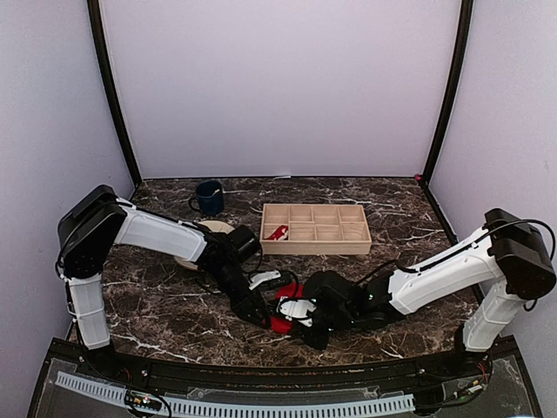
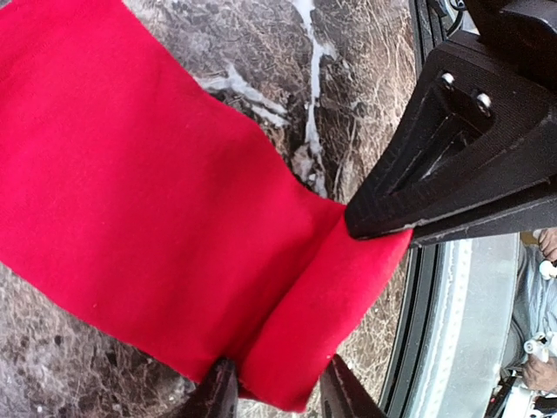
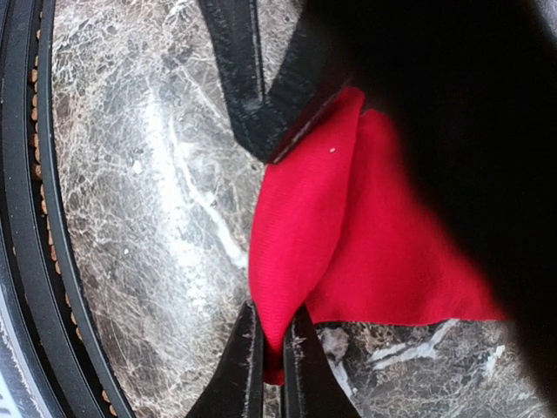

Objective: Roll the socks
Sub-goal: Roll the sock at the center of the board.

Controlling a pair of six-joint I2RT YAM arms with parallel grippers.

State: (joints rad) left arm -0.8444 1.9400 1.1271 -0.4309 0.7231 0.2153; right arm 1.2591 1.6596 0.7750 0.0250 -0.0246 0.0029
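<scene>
One red sock (image 2: 148, 200) lies flat on the dark marble table, its near end folded over into a thick fold. My left gripper (image 2: 278, 383) stands open, its two tips either side of that fold. My right gripper (image 3: 274, 353) is shut on the fold's edge, and one of its fingers (image 2: 452, 148) shows in the left wrist view at the sock's corner. In the top view both grippers, left (image 1: 264, 315) and right (image 1: 291, 326), meet over the sock (image 1: 285, 293) near the table's front edge and hide most of it. A second small red piece (image 1: 277, 232) lies in the wooden tray.
A wooden compartment tray (image 1: 315, 212) stands behind the grippers at the middle. A dark blue mug (image 1: 209, 198) is at the back left. A beige plate (image 1: 216, 227) lies partly under my left arm. The table's black front rail (image 3: 22, 218) runs close by the sock.
</scene>
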